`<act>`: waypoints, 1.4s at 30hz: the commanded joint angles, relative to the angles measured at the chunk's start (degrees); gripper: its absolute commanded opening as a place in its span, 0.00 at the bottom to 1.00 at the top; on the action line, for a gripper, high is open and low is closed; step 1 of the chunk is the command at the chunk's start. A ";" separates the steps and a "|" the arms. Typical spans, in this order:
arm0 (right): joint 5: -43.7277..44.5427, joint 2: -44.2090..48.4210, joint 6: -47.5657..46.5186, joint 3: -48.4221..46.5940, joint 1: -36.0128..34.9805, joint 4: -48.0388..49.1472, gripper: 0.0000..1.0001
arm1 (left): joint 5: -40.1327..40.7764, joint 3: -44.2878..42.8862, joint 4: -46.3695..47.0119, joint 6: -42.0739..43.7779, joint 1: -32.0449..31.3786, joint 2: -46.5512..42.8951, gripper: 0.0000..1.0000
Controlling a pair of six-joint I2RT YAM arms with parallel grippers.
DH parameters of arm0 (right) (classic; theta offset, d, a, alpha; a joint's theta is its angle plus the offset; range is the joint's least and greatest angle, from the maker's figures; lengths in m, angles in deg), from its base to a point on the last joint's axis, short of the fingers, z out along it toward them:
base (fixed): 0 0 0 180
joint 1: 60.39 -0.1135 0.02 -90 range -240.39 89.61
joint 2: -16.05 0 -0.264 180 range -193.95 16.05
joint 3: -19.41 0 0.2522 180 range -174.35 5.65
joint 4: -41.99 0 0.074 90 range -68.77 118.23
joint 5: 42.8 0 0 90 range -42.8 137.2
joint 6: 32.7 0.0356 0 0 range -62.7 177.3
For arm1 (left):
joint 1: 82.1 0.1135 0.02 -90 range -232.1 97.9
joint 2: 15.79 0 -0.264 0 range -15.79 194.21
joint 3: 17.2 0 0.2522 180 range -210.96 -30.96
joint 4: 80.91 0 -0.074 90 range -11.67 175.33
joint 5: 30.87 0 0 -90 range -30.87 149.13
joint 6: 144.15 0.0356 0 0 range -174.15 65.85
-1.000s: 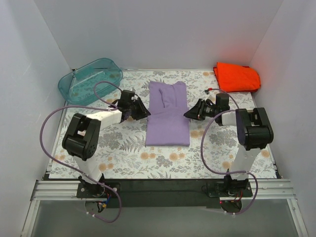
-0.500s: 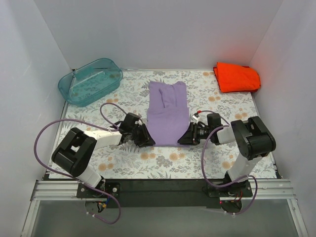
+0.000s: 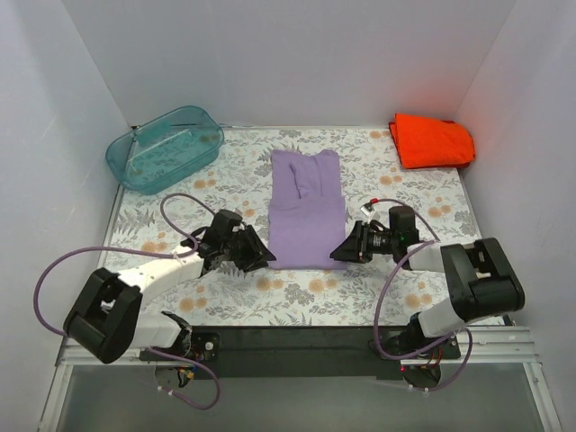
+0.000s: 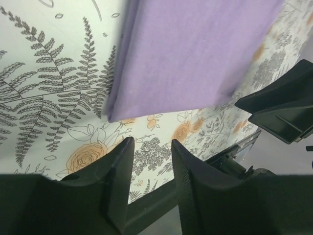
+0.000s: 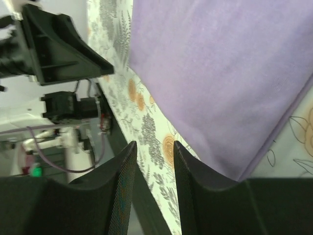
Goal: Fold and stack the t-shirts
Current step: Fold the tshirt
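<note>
Teal tub (image 3: 165, 147) sits back left on the flowery surface (image 3: 297, 297). The left hand (image 3: 261, 256) is down low, right by the near left corner of the purple shirt (image 3: 306, 211). Its fingers (image 4: 115, 171) are a bit apart with nothing between them, just the print showing through the gap. The shirt lies flat in the middle, folded into a long strip. The right hand (image 3: 340, 253) is at the near right corner, also slightly spread, pinching nothing. The orange shirt (image 3: 432, 141) is folded up in the far right corner, well apart.
</note>
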 commanded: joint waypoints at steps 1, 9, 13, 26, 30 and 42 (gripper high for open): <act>6.05 6.72 -8.92 -3.86 -0.73 -15.64 0.43 | 8.01 -3.69 -7.50 2.19 -0.64 -5.89 0.41; 43.06 16.22 -17.83 -13.80 -9.95 -44.69 0.59 | 21.38 -10.90 -18.93 10.19 -5.38 -4.06 0.86; 51.32 14.57 -16.77 -16.87 -15.14 -49.17 0.61 | 25.16 -13.89 -20.95 12.48 -8.90 0.06 0.90; 58.37 6.82 -13.52 -22.68 -22.35 -52.69 0.51 | 26.23 -19.08 -24.03 11.07 -12.07 7.99 0.94; 58.55 5.15 -12.64 -23.47 -23.23 -53.66 0.49 | 25.70 -19.25 -24.03 11.07 -12.33 8.17 0.92; 60.48 -4.42 -9.13 -25.84 -27.19 -60.42 0.45 | 26.14 -19.26 -24.47 10.63 -12.51 8.08 0.90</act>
